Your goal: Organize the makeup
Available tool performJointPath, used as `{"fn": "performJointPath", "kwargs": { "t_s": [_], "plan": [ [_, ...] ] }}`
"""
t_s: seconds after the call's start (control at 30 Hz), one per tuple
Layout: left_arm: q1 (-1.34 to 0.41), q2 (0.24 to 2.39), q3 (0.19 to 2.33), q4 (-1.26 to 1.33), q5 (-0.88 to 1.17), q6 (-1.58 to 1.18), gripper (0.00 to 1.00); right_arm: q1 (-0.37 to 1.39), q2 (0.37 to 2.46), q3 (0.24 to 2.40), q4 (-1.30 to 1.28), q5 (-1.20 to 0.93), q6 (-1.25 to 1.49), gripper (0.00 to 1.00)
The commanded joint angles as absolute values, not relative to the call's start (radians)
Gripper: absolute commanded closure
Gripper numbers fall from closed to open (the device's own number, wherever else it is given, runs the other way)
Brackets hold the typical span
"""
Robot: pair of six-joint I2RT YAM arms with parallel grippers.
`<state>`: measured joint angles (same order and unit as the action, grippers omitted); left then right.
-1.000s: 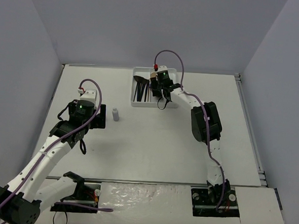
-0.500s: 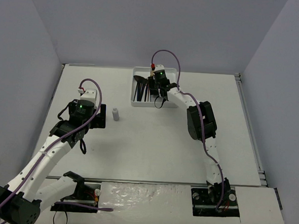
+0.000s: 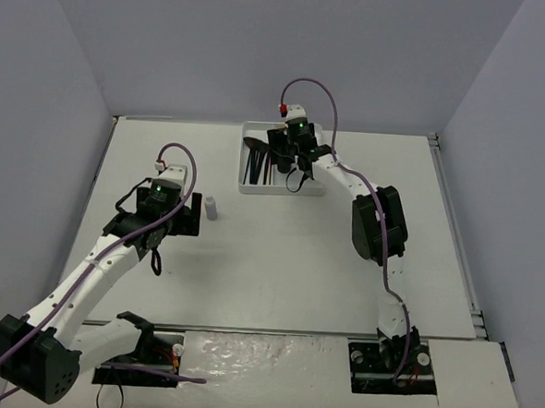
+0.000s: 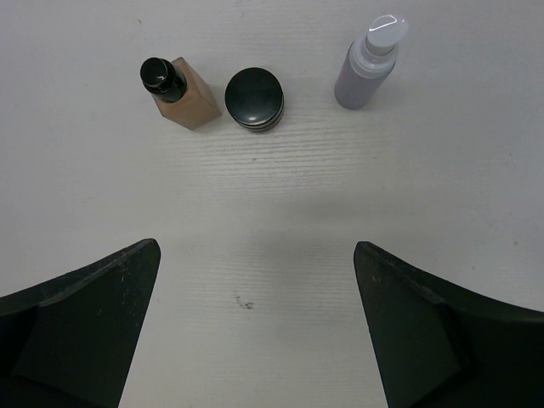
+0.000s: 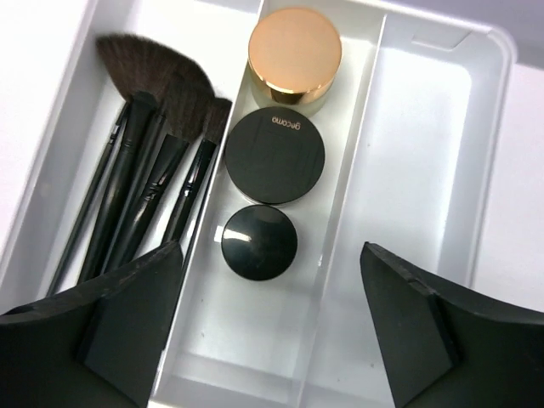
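Observation:
In the left wrist view a tan bottle (image 4: 183,92) with a black cap, a round black compact (image 4: 254,99) and a pale grey bottle (image 4: 367,68) with a white cap stand on the table. They are beyond my open, empty left gripper (image 4: 255,255). The top view shows only the pale bottle (image 3: 211,208), just right of the left gripper (image 3: 187,215). My right gripper (image 5: 270,248) hangs open and empty over the white tray (image 5: 489,170). Black brushes (image 5: 144,178) lie in its left compartment. A gold-lidded jar (image 5: 294,53), a large compact (image 5: 274,157) and a small compact (image 5: 259,242) sit in the middle one.
The tray (image 3: 255,189) sits at the back centre of the white table, with the right gripper (image 3: 288,154) above it. Grey walls close in the table on the left, back and right. The arm bases stand at the near edge.
My left arm has swung right, bringing its gripper closer to the pale bottle. My right gripper has shifted slightly over the tray and is opening wider.

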<state>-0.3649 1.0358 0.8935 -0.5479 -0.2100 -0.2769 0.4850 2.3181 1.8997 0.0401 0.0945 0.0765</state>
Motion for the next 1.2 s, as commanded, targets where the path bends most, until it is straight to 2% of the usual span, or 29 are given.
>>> {"fn": "performJointPath", "kwargs": {
  "t_s": [0.0,0.17,0.57,0.73,1.17],
  "plan": [
    [-0.360,1.067,0.972,-0.517,-0.184,-0.324,0.03,0.482,2.095,1.833,0.090,0.109,0.076,0.15],
    [-0.359,1.129,0.990,-0.479,-0.219,-0.401,0.04,0.480,1.947,1.692,0.111,0.114,0.092,0.12],
    [-0.325,1.389,1.006,-0.399,-0.331,-0.704,0.18,0.476,1.510,1.271,0.152,0.152,0.189,0.07],
    [-0.285,1.453,1.005,-0.327,-0.326,-0.758,0.23,0.474,1.401,1.183,0.152,0.143,0.206,0.07],
    [-0.265,1.601,1.042,-0.258,-0.387,-0.864,0.31,0.469,1.314,1.086,0.145,0.122,0.219,0.07]
  ]
}}
